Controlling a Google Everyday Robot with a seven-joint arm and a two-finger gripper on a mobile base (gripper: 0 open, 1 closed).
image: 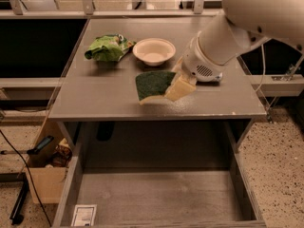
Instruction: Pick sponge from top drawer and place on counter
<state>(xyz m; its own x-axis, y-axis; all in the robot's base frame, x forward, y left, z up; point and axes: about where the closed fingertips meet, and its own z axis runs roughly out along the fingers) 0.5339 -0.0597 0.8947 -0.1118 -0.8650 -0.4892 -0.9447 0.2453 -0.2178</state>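
Above the grey counter, the pincer grips the sponge near the bowl.

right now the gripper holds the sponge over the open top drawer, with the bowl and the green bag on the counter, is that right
Not the drawer: the camera view shows the gripper holding the sponge over the counter, not over the open top drawer. The bowl and the green bag are on the counter.
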